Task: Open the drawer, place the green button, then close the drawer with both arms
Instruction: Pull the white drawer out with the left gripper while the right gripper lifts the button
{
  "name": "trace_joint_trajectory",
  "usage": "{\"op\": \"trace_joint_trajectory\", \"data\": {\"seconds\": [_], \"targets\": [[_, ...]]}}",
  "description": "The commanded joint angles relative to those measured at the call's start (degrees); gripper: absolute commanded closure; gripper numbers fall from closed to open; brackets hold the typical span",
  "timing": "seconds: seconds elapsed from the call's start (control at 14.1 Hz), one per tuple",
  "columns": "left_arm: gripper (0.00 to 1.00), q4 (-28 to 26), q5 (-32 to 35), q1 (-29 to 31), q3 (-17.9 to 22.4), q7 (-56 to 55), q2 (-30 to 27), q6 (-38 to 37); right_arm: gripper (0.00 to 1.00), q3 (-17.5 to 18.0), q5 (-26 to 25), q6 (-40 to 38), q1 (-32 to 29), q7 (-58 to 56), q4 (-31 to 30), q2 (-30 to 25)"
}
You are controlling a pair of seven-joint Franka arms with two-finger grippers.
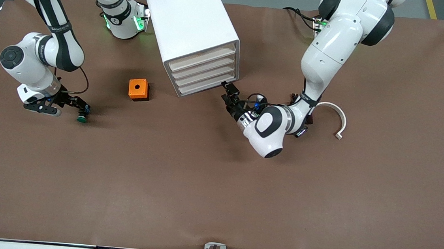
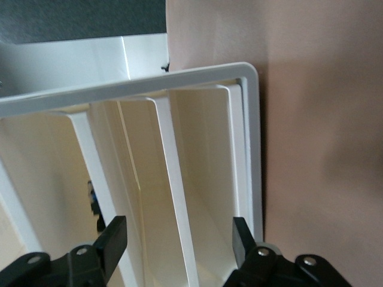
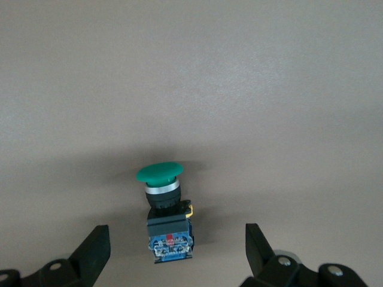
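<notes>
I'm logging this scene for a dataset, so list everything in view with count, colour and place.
button: 1, green cap, black-and-blue body, on the table toward the right arm's end, below the right gripper's open fingers.
orange box: 1, orange with a round hole, on the table beside the drawer unit.
drawer unit: 1, white, four drawers, mid-table near the bases.
curved piece: 1, white, toward the left arm's end.
table: 1, brown.
right gripper: 1, black, open above the button.
left gripper: 1, black, open at the drawer unit's front.
</notes>
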Motion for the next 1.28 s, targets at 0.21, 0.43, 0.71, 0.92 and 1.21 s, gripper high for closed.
{"op": "trace_joint_trajectory", "data": {"seconds": [0.21, 0.43, 0.71, 0.92, 1.21], "targets": [[0.23, 0.08, -1.15, -4.23, 0.39, -0.90, 1.45, -3.61, 0.00, 0.32, 0.89, 3.92, 0.57, 0.47, -0.68, 3.74], [0.31, -0.71, -0.97, -4.85, 0.39, -0.90, 2.06, -3.70, 0.00, 0.32, 0.90, 6.47, 0.13, 0.56, -0.59, 6.29], [0.43, -1.42, -0.88, -6.08, 0.39, -0.72, 2.06, -4.93, 0.27, 0.41, 0.98, 6.30, -0.14, 0.56, -0.68, 7.26], [0.46, -1.50, -0.88, -6.61, 0.39, -0.55, 2.15, -5.72, 1.00, 0.41, 1.07, 6.03, -0.05, 1.08, -0.68, 7.18], [0.70, -1.50, -0.88, -6.87, 0.30, -0.46, 2.15, -5.99, 1.00, 0.49, 1.77, 4.20, 0.30, 1.70, -0.51, 6.39]]}}
